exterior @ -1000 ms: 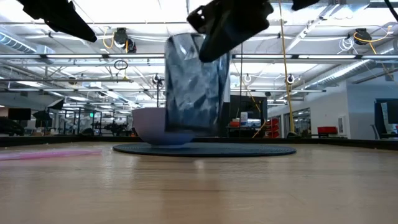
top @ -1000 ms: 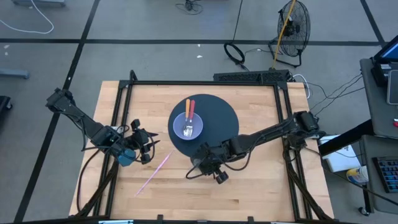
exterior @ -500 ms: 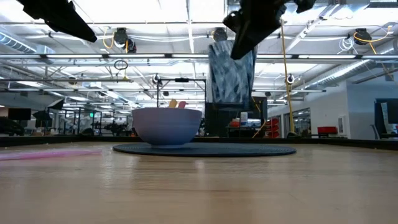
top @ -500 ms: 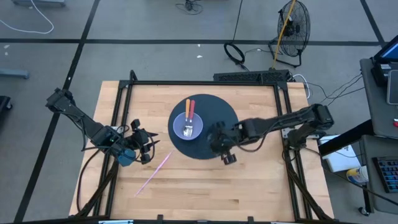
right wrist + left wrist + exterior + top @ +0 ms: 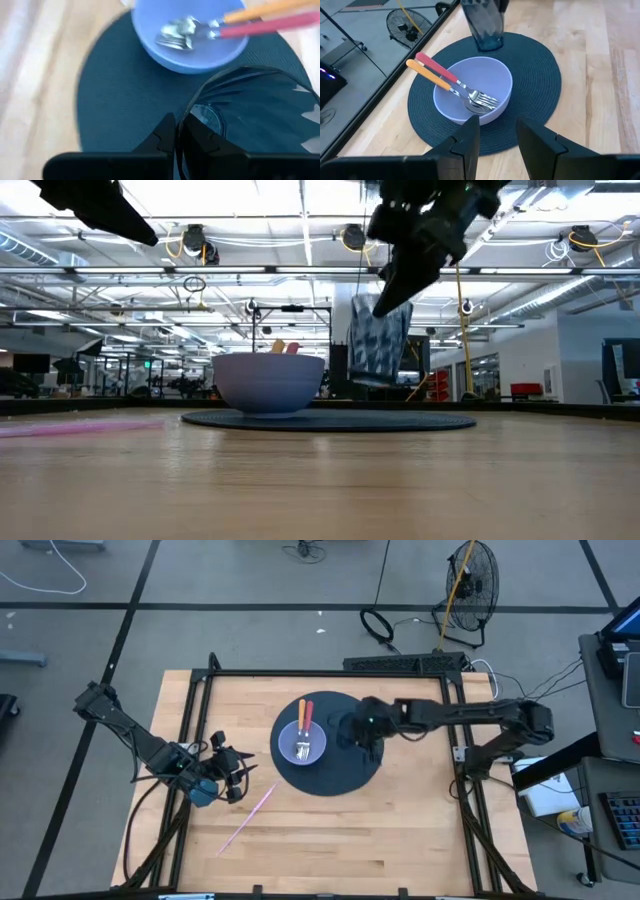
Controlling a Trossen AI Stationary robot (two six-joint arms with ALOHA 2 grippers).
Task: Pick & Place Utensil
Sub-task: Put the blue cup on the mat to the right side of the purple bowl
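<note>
Holding a dark, see-through glass [image 5: 380, 348] by its rim, my right gripper [image 5: 371, 730] has its fingers pinched tight on the glass wall; the right wrist view shows the two fingers [image 5: 176, 131] clamped together over the rim. I see the glass hanging above the round dark mat [image 5: 352, 772], off its surface in the low view, tilted a little, on the side of the mat toward the right arm and just beside the bowl.

The pale blue bowl [image 5: 302, 744] sits on the mat, and in it lie a spoon with an orange handle [image 5: 427, 74] and a fork with a red handle [image 5: 436, 67], their heads down in the bowl and their handles sticking out over the rim side by side.

My left gripper [image 5: 235, 775] waits over the bare wood of the table [image 5: 400, 840], well off to the mat's left, fingers partly apart and holding nothing. A pink straw-like stick [image 5: 246, 817] lies flat on the wood just beside that gripper, angled toward the table's near edge. It shows as a pink blur in the low view.
</note>
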